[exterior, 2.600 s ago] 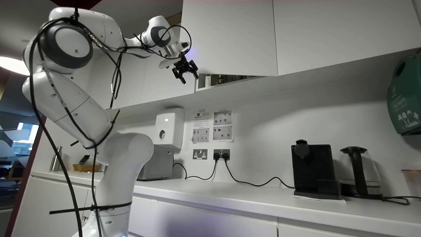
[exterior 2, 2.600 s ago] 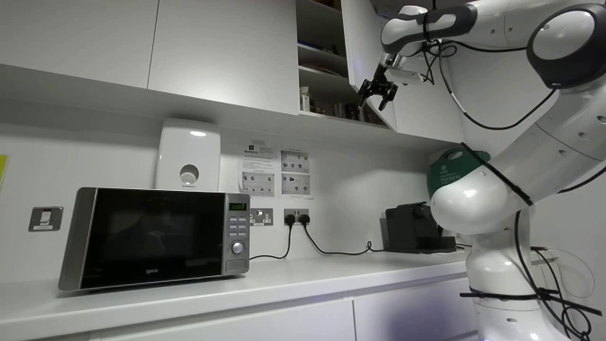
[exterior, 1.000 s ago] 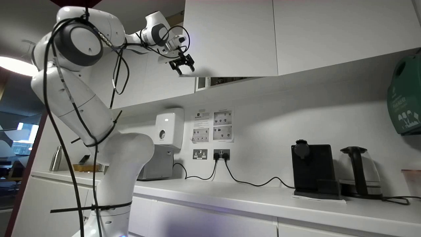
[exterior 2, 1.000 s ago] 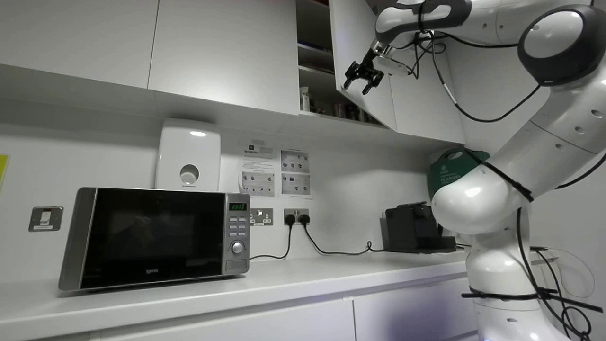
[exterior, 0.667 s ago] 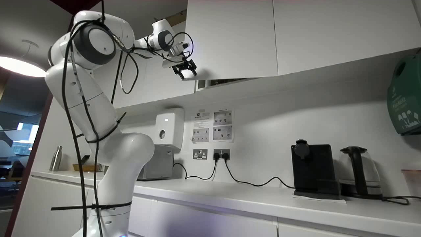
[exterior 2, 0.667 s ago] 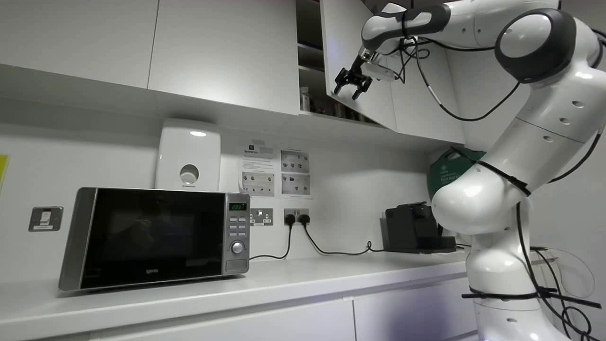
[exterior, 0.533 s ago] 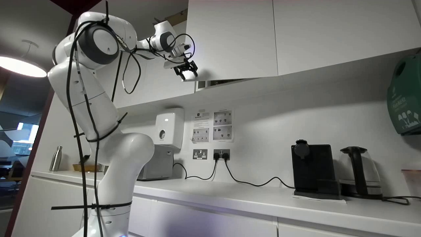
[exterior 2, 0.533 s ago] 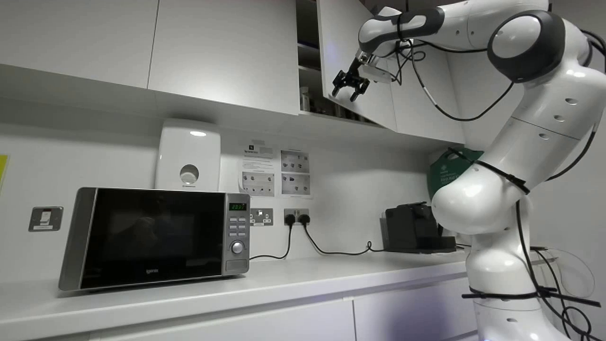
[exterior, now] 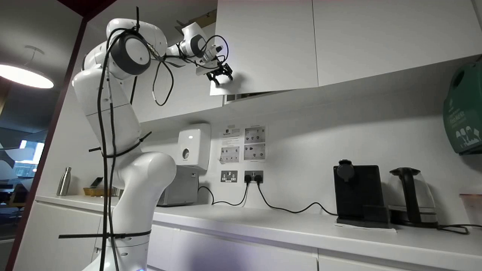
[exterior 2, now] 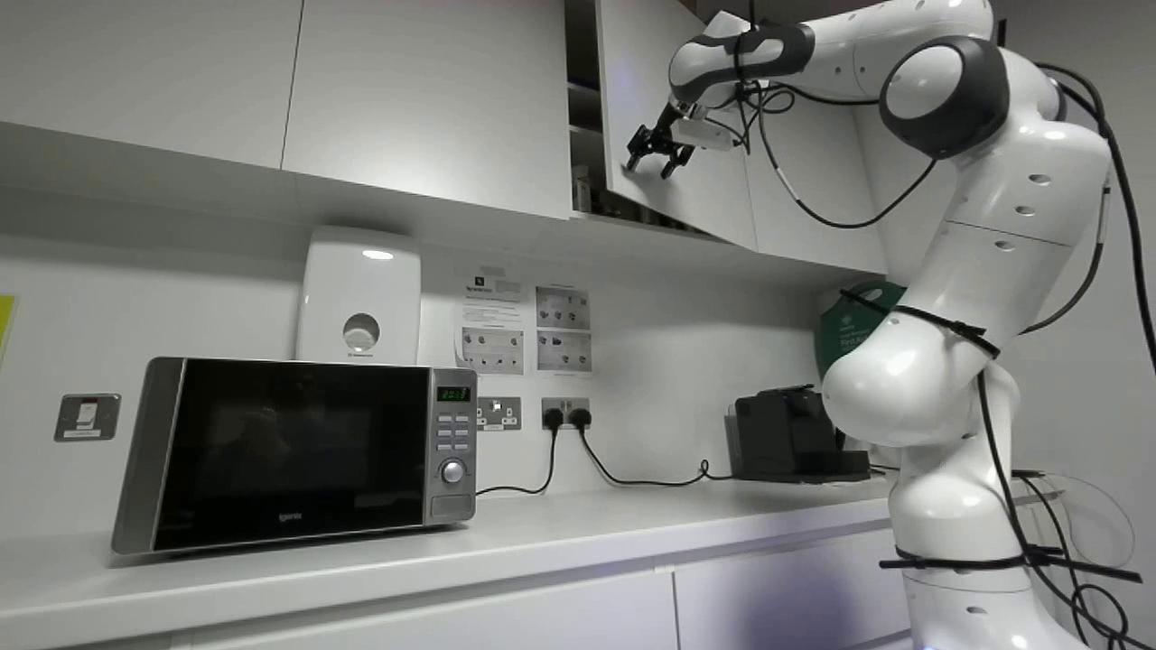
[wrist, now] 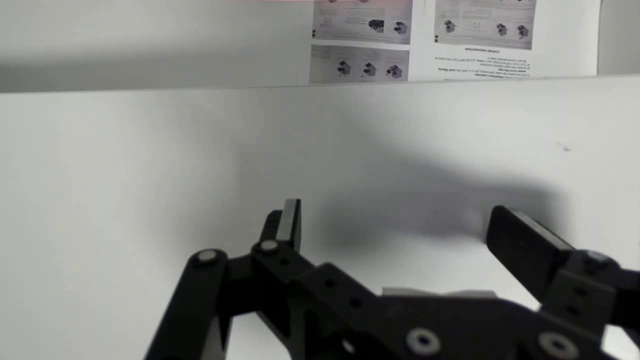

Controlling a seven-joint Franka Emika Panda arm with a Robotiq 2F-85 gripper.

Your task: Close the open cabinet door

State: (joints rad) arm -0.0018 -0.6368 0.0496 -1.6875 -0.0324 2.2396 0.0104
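Easing a flat, squarish, smooth white cabinet door (exterior: 269, 45) nearer to closed than a second ago, apparently with a black two-fingered gripper (exterior: 224, 80), spread wide and grasping nothing. Hanging ajar in the upper row of white cupboard fronts (exterior 2: 424, 99), baring a slimmer slot of dark shelving (exterior 2: 585, 106); likely well along, but not done. Above a long, smooth white worktop (exterior 2: 623, 519) bearing a boxy silver-and-black microwave (exterior 2: 298, 456), well apart from a lit, round white pendant lamp (exterior: 24, 77).
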